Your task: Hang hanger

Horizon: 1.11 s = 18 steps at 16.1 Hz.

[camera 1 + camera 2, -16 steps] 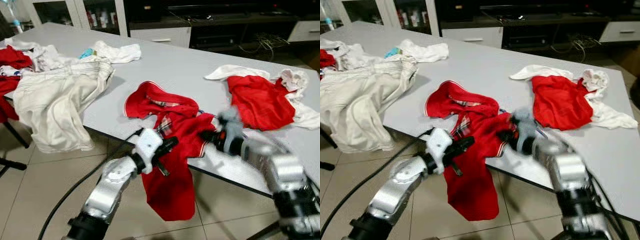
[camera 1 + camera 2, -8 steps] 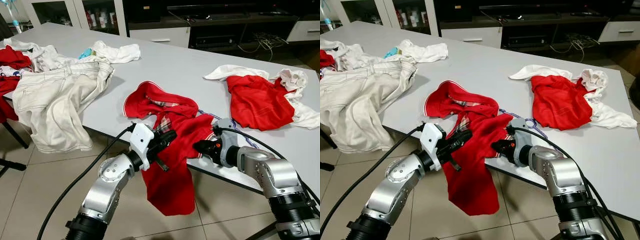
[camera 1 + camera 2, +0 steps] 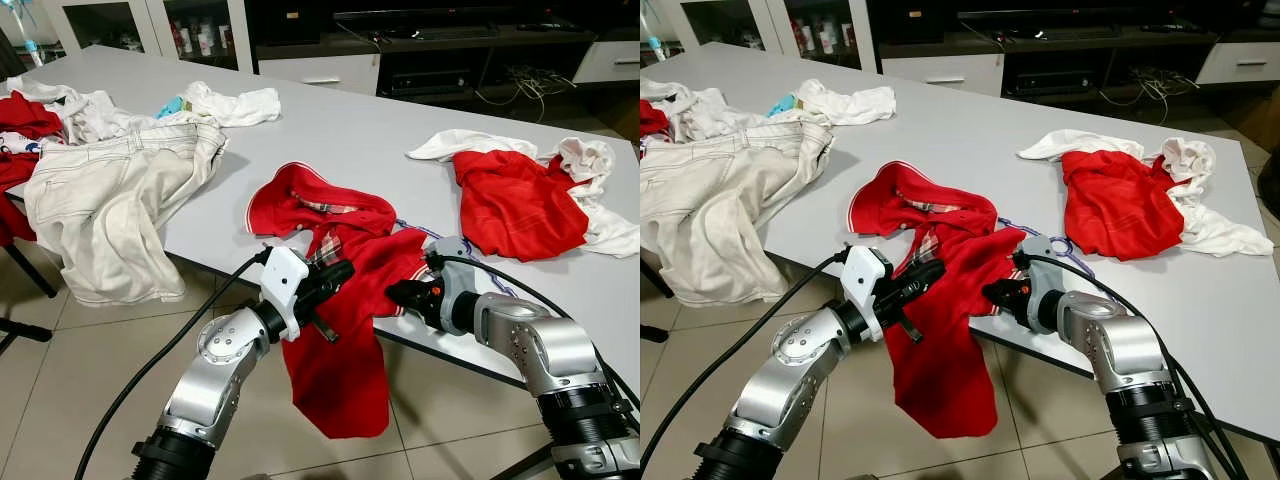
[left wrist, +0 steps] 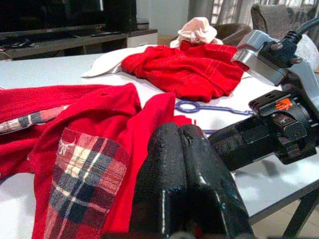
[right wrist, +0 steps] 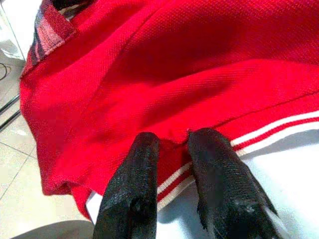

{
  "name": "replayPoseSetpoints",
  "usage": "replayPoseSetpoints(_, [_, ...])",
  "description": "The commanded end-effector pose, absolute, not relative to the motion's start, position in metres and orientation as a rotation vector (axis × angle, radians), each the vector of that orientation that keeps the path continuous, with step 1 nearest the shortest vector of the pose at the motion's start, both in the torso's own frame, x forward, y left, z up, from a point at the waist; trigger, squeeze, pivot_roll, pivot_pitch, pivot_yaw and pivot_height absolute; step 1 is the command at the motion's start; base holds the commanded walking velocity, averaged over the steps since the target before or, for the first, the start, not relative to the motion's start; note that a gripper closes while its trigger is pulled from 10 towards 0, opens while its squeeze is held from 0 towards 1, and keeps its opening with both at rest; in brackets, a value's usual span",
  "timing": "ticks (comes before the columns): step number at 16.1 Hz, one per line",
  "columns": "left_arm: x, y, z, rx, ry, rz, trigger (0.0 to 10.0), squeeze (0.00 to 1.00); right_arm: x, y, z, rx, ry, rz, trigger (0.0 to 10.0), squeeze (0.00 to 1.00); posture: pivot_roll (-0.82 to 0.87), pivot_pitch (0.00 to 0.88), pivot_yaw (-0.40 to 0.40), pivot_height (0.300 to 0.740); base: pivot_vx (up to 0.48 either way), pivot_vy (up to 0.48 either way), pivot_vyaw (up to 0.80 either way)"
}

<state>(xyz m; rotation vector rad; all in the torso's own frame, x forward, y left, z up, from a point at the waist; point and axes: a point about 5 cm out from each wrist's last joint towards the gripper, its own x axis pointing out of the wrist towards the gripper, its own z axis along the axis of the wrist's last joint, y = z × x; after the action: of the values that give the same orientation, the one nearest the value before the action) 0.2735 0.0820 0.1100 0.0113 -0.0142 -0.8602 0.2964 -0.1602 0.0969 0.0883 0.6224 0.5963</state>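
A red polo shirt (image 3: 345,360) with a plaid collar lining lies on the grey table (image 3: 350,130) and hangs over its front edge. A thin purple hanger (image 4: 214,108) lies flat on the table just behind the shirt, partly under it. My left gripper (image 3: 340,273) rests against the shirt's front near the collar; in the left wrist view its fingers (image 4: 164,164) are pressed together with no cloth seen between them. My right gripper (image 3: 393,293) is at the table edge, shut on the shirt's striped hem (image 5: 172,144).
White trousers (image 3: 120,200) drape over the table's left side beside a pile of clothes (image 3: 50,110). A second red garment with white cloth (image 3: 520,200) lies at the right. A dark TV cabinet (image 3: 450,50) stands behind, and the floor (image 3: 60,400) below is tiled.
One second ago the right arm was blurred in motion beside the shirt; it now holds still. The left gripper has risen slightly. The shirt's hanging part swung a little.
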Motion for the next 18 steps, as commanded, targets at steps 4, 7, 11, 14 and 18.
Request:
replayPoseSetpoints(4, [0.274, 0.085, 0.112, 0.01, -0.009, -0.855, 10.0, 0.0, 0.295, -0.156, 0.101, 0.09, 0.615, 0.625, 10.0, 0.0, -0.11, 0.0, 0.012, 0.74, 0.0, 0.0, 0.0])
replayPoseSetpoints(7, [0.269, 0.098, 0.101, 0.086, 0.033, -0.899, 10.0, 0.0, 0.309, -0.175, 0.147, 0.035, 0.411, 0.578, 10.0, 0.0, -0.09, 0.0, 0.005, 0.74, 0.0, 0.0, 0.0])
replayPoseSetpoints(11, [0.27, 0.1, 0.101, 0.097, 0.037, -0.9, 10.0, 0.0, 0.296, -0.171, 0.153, 0.055, 0.294, 0.645, 10.0, 0.0, -0.09, 0.0, 0.007, 0.74, 0.0, 0.0, 0.0])
replayPoseSetpoints(14, [0.27, 0.102, 0.101, 0.101, 0.035, -0.904, 10.0, 0.0, 0.28, -0.155, 0.134, 0.017, 0.409, 0.777, 10.0, 0.0, -0.09, 0.0, 0.014, 0.74, 0.0, 0.0, 0.0])
replayPoseSetpoints(18, [0.272, 0.106, 0.102, 0.112, 0.036, -0.897, 10.0, 0.0, 0.278, -0.145, 0.117, -0.02, 0.49, 0.814, 10.0, 0.0, -0.09, 0.0, 0.016, 0.74, 0.0, 0.0, 0.0])
